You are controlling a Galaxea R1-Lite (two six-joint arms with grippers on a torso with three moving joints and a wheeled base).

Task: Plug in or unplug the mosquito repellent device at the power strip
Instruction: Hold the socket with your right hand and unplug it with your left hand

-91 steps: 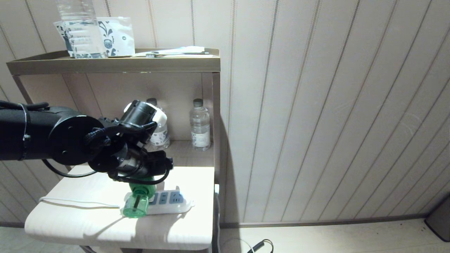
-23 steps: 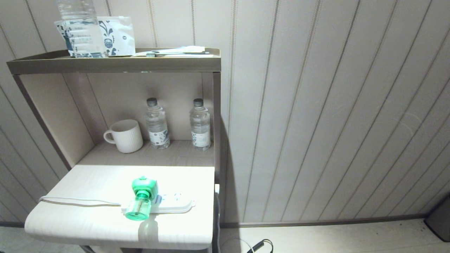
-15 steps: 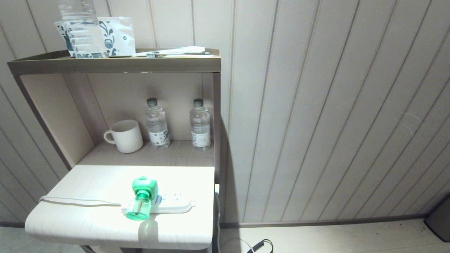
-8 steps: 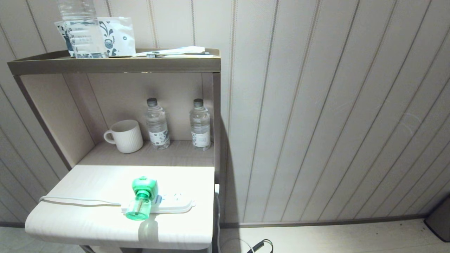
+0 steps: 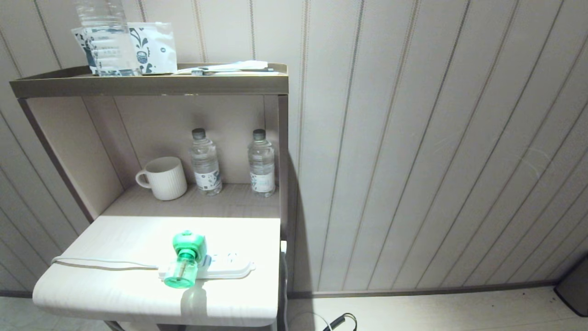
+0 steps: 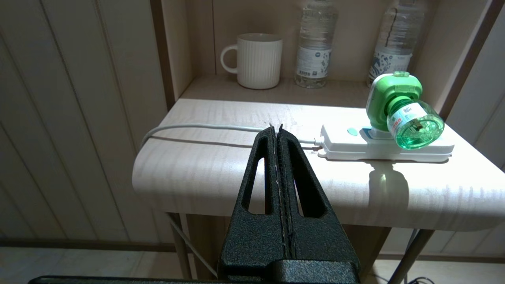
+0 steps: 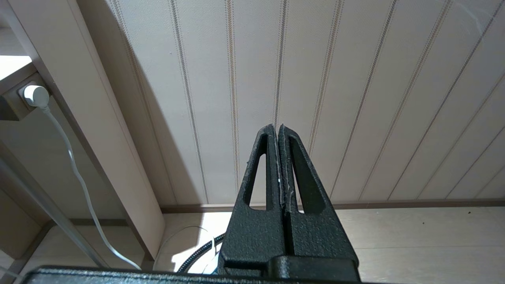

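Observation:
The mosquito repellent device [image 5: 185, 257], a green bottle under a green and white cap, sits plugged into the white power strip [image 5: 227, 267] on the low table; its bottle leans toward the table's front. In the left wrist view the device [image 6: 406, 112] stands on the strip [image 6: 355, 146], off to one side of my left gripper [image 6: 276, 128]. That gripper is shut and empty, drawn back level with the table's front edge, apart from the strip. My right gripper [image 7: 276, 128] is shut and empty, facing the panelled wall. Neither arm shows in the head view.
A white mug [image 5: 164, 178] and two clear water bottles [image 5: 205, 162] [image 5: 262, 162] stand in the shelf niche behind the table. The strip's thin cord [image 5: 101, 264] runs left across the table [image 5: 115, 294]. A bottle and packets sit on the top shelf [image 5: 151, 85].
Six seconds ago my left arm hung over the device at the strip; it has since left the head view. Over the last second and a half nothing has moved.

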